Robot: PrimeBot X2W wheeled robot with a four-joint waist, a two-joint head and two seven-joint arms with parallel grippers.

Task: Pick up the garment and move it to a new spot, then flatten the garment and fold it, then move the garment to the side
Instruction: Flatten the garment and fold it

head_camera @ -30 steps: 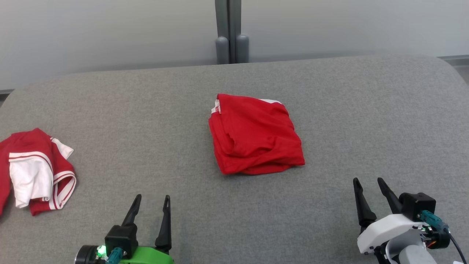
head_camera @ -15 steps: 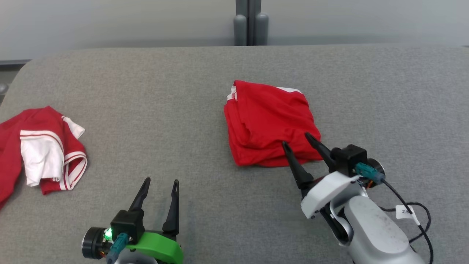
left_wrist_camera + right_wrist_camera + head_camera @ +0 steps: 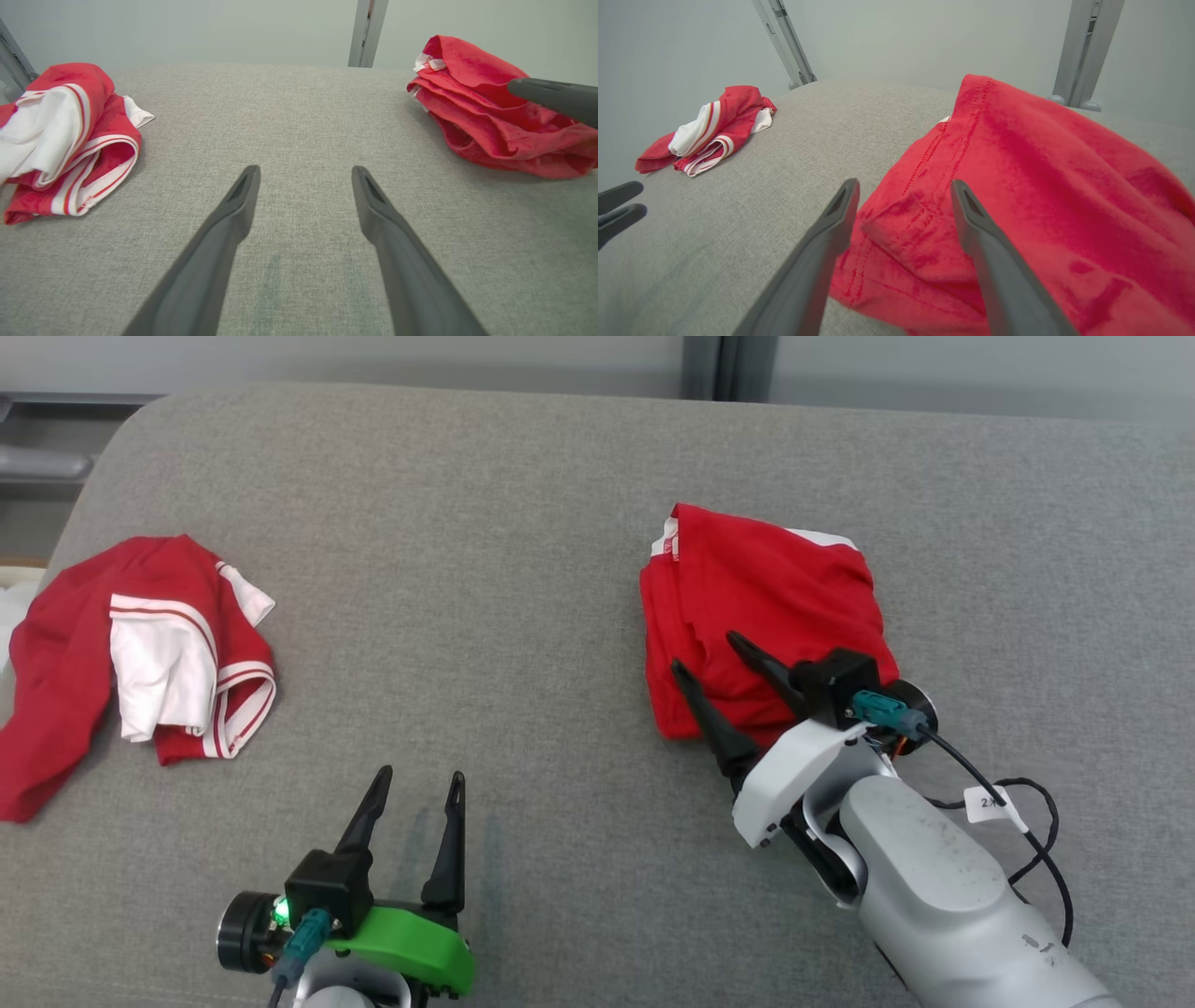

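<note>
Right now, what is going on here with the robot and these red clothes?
The robot's right tool is open at the near edge of the loosely folded red garment on the grey surface, not yet gripping it. The left tool is open over bare surface, holding nothing. A second garment, red and white, lies crumpled to the robot's left.

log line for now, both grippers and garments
right gripper: open, straddling near corner of folded red garment | left gripper: open, empty, above grey surface | red-and-white garment: lying apart, far left
</note>
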